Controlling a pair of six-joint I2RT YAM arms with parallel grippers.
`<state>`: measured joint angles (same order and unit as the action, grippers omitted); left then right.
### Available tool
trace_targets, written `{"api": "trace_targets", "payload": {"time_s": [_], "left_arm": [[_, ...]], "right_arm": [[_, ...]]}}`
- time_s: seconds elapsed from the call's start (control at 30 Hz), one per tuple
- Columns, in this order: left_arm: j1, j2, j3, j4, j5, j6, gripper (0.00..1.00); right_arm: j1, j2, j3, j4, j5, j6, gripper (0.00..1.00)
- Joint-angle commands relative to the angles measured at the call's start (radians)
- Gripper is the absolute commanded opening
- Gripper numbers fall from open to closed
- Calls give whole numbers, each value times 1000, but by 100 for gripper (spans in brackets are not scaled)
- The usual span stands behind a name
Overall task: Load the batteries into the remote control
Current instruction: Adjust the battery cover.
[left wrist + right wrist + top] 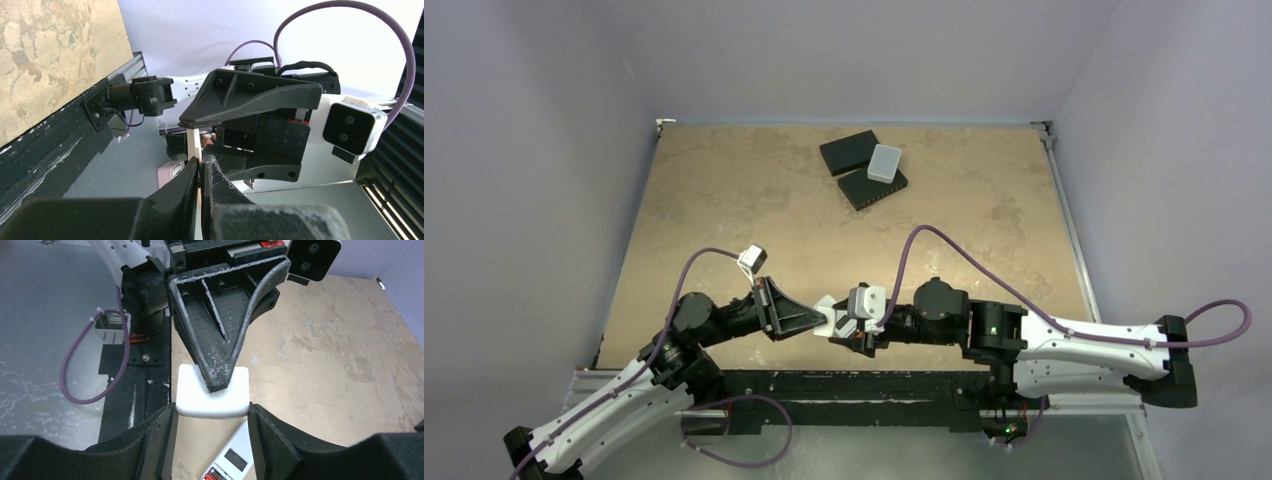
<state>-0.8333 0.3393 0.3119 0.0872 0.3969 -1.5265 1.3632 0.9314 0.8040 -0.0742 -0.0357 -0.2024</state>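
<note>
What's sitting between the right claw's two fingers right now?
A white rounded plate, pinched by the left claw. Right wrist view shows it spanning the right claw's finger gap; the remote control shows below it.

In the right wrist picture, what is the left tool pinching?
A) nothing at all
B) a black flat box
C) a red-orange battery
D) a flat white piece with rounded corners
D: the left tool is closed on the flat white piece, with one dark finger pressing on its upper face.
</note>
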Motion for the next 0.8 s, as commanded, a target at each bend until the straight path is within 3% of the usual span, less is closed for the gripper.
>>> {"api": "trace_targets", "payload": {"time_s": [0.0, 0.37, 0.43, 0.57, 0.77], "left_arm": [[-2, 1, 8, 17, 17, 8, 0], [-3, -8, 6, -23, 11, 13, 0], [-2, -8, 6, -43, 3, 21, 13], [-2, 0, 15, -84, -13, 55, 26], [-1, 38, 65, -236, -60, 165, 36]], "right_arm": [[7, 0, 44, 38, 12, -3, 57], [7, -9, 46, 27, 32, 2, 43], [8, -7, 53, 12, 58, 15, 41], [7, 10, 74, -56, 134, 70, 38], [7, 33, 82, -174, 215, 243, 39]]}}
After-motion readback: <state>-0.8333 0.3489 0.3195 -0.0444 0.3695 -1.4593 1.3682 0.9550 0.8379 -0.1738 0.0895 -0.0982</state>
